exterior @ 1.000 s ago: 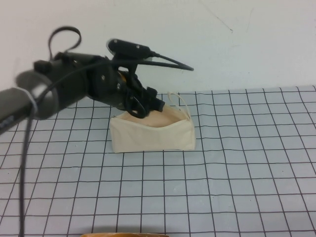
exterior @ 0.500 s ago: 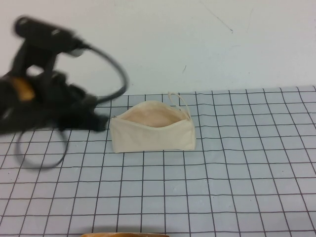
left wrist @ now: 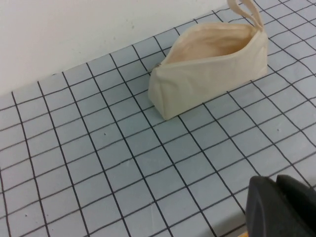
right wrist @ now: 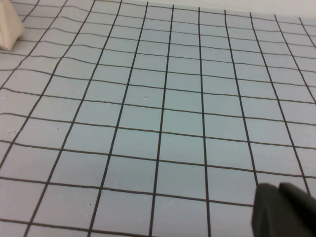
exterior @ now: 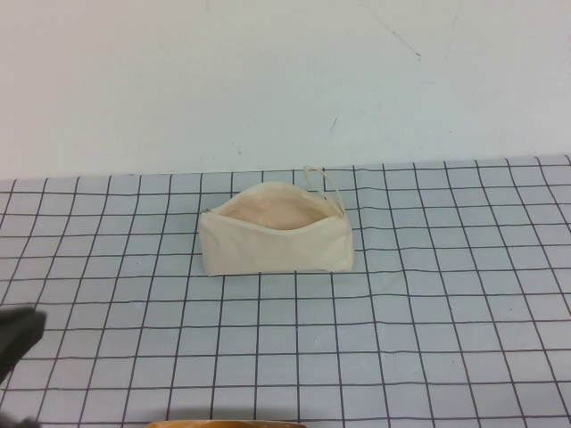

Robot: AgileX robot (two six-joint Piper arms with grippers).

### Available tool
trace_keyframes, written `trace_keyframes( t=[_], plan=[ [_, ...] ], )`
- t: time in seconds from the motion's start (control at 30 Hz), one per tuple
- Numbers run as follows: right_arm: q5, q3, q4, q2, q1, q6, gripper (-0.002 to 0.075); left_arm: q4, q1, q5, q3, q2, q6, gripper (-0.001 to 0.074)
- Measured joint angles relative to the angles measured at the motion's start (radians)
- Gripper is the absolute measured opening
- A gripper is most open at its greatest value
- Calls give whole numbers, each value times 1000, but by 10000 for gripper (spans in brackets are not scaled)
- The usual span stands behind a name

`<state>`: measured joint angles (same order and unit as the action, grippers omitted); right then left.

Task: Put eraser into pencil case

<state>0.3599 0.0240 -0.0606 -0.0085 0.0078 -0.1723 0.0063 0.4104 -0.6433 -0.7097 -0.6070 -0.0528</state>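
The cream pencil case [exterior: 277, 234] stands on the gridded mat at the back of the table, its zip mouth open and showing pinkish lining, with the loop strap [exterior: 323, 183] at its far right end. The eraser is not visible in any view. My left gripper [left wrist: 277, 181] is shut and empty, high over the mat well short of the pencil case [left wrist: 212, 61]. Only a dark part of the left arm [exterior: 16, 337] shows at the near-left edge of the high view. My right gripper [right wrist: 279, 189] is shut and empty over bare mat, far from the pencil case corner [right wrist: 9, 30].
The grey mat [exterior: 428, 294] with black grid lines covers the table up to a white wall [exterior: 285, 80]. A tan curved edge [exterior: 223, 424] shows at the near edge of the high view.
My left arm has pulled away from above the pencil case's mouth, swinging left and down to the near-left corner. The pencil case has not moved.
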Motion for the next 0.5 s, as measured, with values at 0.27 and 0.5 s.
trace_keyframes(
  t=[0.27, 0.5],
  plan=[
    [0, 0, 0, 0, 0, 0, -3, 0, 0, -88, 41, 142, 0, 1],
    [0, 0, 0, 0, 0, 0, -3, 30, -12, 114, 248, 257, 0, -1]
  ],
)
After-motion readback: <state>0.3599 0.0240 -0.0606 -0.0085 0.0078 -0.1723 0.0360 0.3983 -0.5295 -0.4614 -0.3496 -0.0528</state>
